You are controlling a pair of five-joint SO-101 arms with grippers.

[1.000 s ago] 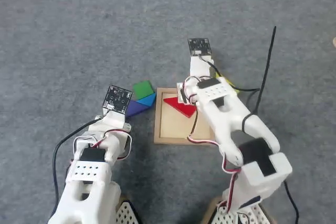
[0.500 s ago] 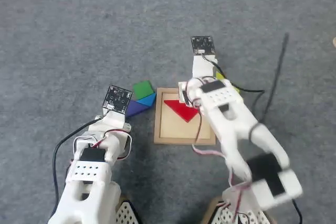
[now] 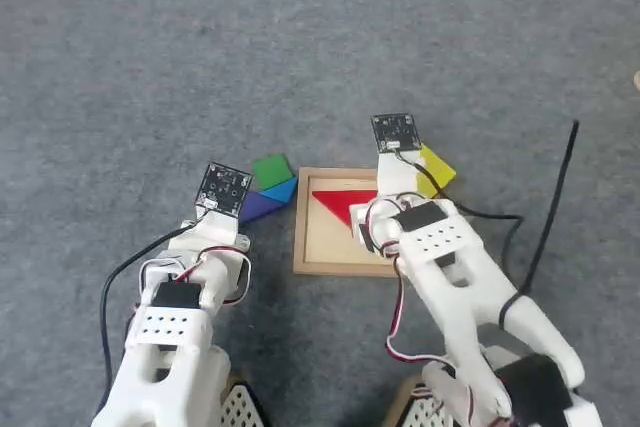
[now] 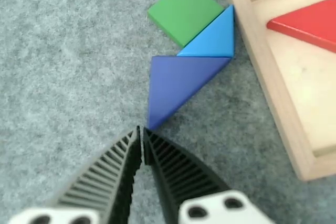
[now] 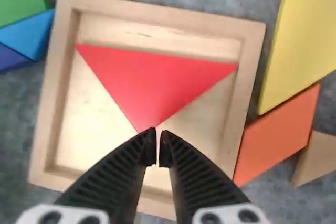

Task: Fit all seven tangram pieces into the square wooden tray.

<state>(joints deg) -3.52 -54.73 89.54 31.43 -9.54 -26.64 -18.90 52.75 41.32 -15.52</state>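
Note:
The square wooden tray (image 3: 312,247) (image 5: 58,129) (image 4: 273,82) lies between the arms, and a red triangle (image 3: 340,203) (image 5: 152,82) (image 4: 310,22) lies flat in its far part. My right gripper (image 5: 157,141) (image 3: 372,237) hovers over the tray with its fingers shut and empty, tips at the red triangle's near point. My left gripper (image 4: 140,136) (image 3: 215,232) is shut and empty on the carpet, tips just short of a dark blue triangle (image 4: 178,85) (image 3: 258,208). A light blue triangle (image 4: 212,38) (image 3: 281,190) and a green square (image 4: 184,9) (image 3: 271,169) touch it.
Right of the tray lie a yellow triangle (image 5: 302,40) (image 3: 437,167), an orange piece (image 5: 278,132) and a tan wooden piece (image 5: 315,158). Grey carpet (image 3: 150,77) covers the table. Black cables (image 3: 545,217) trail beside the right arm.
The right arm has drawn back toward its base, so its gripper now sits over the tray's near part. The red triangle stays in the tray. The left arm has not moved.

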